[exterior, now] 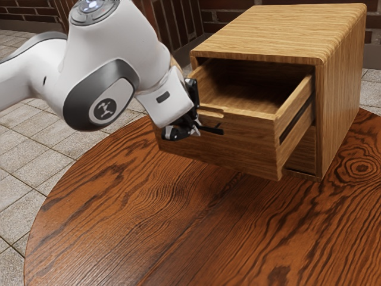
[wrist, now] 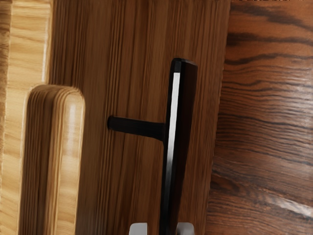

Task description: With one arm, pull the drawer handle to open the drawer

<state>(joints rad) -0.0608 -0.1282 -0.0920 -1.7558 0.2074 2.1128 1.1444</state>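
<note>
Drawer handle, a slim black bar on a short black stem, sits pinched in the claw just left of the exterior view's centre, with the dark fingers closing on it from two sides. In the wrist view the same drawer handle runs lengthwise away from the hand, and the pale pads flank its near end, one on each side of the bar. The stem joins the bar to the front panel of the drawer, whose grain runs along the bar. Beside the handle on that panel stands a rounded tab of lighter wood; in the exterior view this tab shows just above the handle. The drawer stands well out of its cabinet, its front toward the exterior view's left and its inside open to view from above. The cabinet is a light oak box in the upper right of the exterior view, resting on the counter, a round top of dark, strongly figured wood that fills the lower part of that view. The counter also shows in the wrist view, beyond the drawer's edge on the side of the bar away from the tab. The white arm comes in from the exterior view's upper left and bends down to the claw. Behind it lie a pale tiled floor and a brick wall.
</note>
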